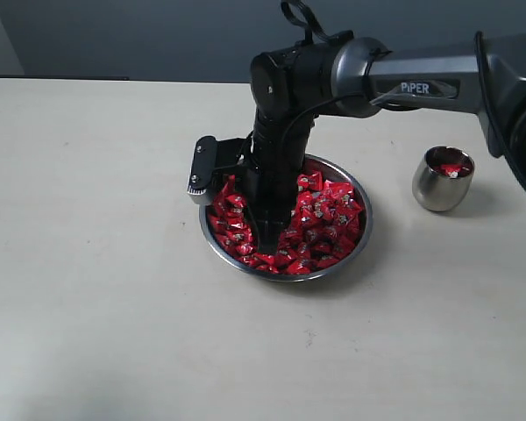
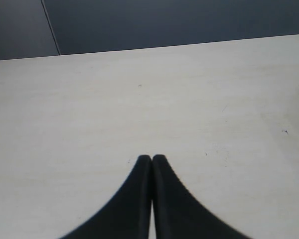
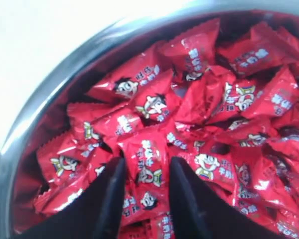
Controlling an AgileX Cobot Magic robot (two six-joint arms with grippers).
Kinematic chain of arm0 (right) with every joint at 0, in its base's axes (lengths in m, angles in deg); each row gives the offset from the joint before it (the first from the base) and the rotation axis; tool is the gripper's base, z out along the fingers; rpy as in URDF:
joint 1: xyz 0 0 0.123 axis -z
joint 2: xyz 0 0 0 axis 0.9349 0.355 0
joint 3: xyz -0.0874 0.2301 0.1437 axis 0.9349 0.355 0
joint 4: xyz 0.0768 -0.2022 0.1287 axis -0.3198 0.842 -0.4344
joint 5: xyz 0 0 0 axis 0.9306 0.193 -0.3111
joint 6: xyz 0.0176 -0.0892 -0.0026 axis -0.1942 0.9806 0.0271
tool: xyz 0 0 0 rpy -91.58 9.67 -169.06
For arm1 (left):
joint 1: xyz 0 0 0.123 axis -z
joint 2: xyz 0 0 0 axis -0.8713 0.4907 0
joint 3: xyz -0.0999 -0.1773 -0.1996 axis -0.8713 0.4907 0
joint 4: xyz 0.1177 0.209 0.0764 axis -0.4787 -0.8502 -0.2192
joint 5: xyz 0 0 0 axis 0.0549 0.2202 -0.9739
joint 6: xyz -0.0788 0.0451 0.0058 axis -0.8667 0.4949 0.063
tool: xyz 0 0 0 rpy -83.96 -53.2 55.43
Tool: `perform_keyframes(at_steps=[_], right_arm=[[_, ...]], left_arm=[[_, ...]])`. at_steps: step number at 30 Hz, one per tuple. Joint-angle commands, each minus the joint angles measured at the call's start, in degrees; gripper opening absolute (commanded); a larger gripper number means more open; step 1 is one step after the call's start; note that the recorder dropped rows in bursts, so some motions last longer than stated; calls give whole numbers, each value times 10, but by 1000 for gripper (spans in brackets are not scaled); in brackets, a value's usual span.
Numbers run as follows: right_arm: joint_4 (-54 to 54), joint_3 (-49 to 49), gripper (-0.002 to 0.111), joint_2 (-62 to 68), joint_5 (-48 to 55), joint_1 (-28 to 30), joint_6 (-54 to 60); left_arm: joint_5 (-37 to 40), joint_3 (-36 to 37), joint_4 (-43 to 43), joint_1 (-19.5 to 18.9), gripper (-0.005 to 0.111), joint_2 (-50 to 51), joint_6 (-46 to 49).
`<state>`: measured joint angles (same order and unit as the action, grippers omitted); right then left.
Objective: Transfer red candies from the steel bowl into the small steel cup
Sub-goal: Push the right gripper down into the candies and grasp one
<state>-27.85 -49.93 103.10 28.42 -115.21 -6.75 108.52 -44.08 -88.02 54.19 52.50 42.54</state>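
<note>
right gripper (image 3: 145, 174), fingers apart around a crinkly wrapper, dips into glossy red candies (image 1: 320, 215) heaped in the shiny round steel bowl (image 1: 358, 195); brushed small steel cup (image 1: 442, 180) stands right.

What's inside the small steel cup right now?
The small steel cup holds at least one red candy, visible through its mouth. The cup's wall hides whatever lies lower, so the count cannot be told.

Steel bowl (image 1: 358, 195): the right arm (image 1: 280, 158) hid its centre and far-left rim. Right gripper (image 3: 145, 172) tips were buried among the red candies (image 1: 329, 215); contact unclear. Small steel cup (image 1: 442, 180) contents were too small to count.
</note>
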Motion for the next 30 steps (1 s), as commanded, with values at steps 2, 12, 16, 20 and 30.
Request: perform_keyframes(at_steps=[2,12,16,20,30], right_arm=[[-6,-3,31,-1,-7,-4,1],[-3,-3,31,0,-22,-4,1],[-3,-3,31,0,-22,-4,1],[-3,-3,31,0,-22,-4,1],[9,-2,31,12,-17,-4,1]], left_arm=[[-5,-5,-1,2,0,-3,-1],[-5,-5,-1,2,0,-3,-1],[-5,-5,-1,2,0,-3,-1],[-5,-5,-1,2,0,-3,-1],[-5,-5,-1,2,0,-3,-1]])
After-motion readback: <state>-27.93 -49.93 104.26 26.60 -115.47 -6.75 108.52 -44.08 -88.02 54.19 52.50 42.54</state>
